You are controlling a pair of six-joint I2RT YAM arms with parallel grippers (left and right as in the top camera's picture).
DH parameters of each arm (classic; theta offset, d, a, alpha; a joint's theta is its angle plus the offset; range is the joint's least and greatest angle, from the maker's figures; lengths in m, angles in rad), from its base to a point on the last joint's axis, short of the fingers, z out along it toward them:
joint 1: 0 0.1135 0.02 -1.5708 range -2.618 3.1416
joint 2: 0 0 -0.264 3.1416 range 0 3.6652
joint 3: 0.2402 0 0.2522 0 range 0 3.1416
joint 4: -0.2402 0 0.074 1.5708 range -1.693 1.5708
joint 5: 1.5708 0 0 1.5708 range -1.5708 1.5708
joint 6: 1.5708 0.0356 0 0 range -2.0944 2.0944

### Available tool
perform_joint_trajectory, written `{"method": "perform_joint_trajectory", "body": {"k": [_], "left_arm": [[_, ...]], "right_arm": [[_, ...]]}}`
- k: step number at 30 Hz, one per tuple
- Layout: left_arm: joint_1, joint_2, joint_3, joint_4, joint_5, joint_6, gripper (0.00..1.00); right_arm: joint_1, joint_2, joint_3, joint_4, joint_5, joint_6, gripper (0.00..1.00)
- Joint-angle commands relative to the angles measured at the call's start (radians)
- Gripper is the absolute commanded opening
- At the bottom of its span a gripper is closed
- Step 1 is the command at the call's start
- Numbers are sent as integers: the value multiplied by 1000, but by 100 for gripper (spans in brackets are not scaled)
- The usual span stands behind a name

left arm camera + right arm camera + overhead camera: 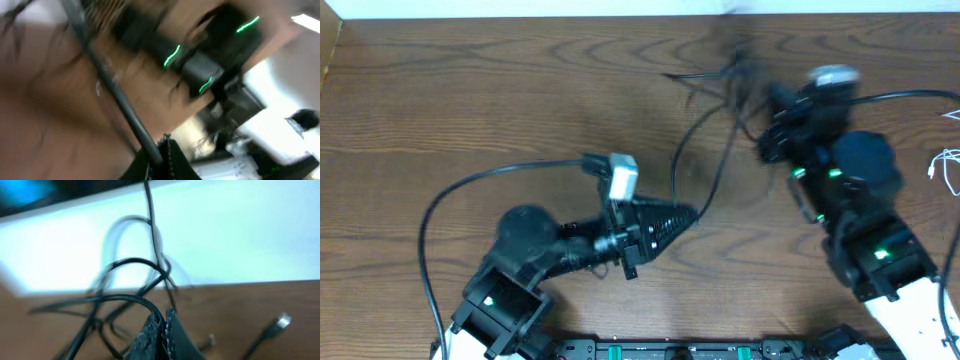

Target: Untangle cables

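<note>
The cables (120, 297) are thin, light and limp: they likely sag, loop and slide over each other instead of holding shape, and a hard tug would probably tighten the knot. A good hold is on a single strand just beside the knot, or behind a plug (280, 322).

The tangle sits at the back of the bench (520, 90), just right of centre, its loops rising in front of the right tool (164, 325), which is clamped on black strands. The left tool (162, 155) is closed on one black strand. That strand runs from the front centre towards the knot, leaning right.
</note>
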Motion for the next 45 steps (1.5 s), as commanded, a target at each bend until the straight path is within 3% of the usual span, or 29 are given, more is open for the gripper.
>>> {"method": "perform_joint_trajectory", "body": {"k": [1, 8, 18, 22, 25, 29, 33, 36, 37, 40, 41, 42, 45], "left_arm": [[-3, -9, 12, -185, 4, 79, 8], [-3, 20, 11, -617, -473, 25, 8], [-3, 158, 11, -882, -943, -357, 8], [-3, 264, 8, -979, -1108, -548, 8], [-3, 367, 2, -1011, -1165, -625, 8], [-3, 521, 2, -982, -1164, -630, 8], [-3, 658, 2, -913, -1098, -629, 8], [-3, 723, 2, -862, -1038, -629, 9], [-3, 738, 2, -849, -1023, -629, 22], [-3, 757, 2, -812, -977, -629, 76], [-3, 756, 2, -798, -957, -629, 89], [-3, 756, 2, -776, -929, -628, 93], [-3, 756, 2, -657, -806, -628, 93]], "right_arm": [[-130, -47, 6, 16, 181, -30, 1], [-273, -156, 6, -18, 50, -30, 1], [-276, -198, 6, -21, 39, -32, 3], [-287, -198, 6, 37, 68, -140, 3], [-288, -198, 6, 79, 125, -260, 2], [-288, -200, 6, 118, 169, -388, 1], [-287, -202, 6, 61, 120, -351, 1], [-287, -202, 6, 12, 20, -337, 9], [-287, -201, 6, 3, -6, -337, 13], [-287, -196, 6, -3, -34, -337, 24], [-287, -194, 6, -3, -34, -337, 25], [-287, -193, 6, -3, -34, -337, 28], [-287, -190, 5, -12, -34, -337, 32]]}}
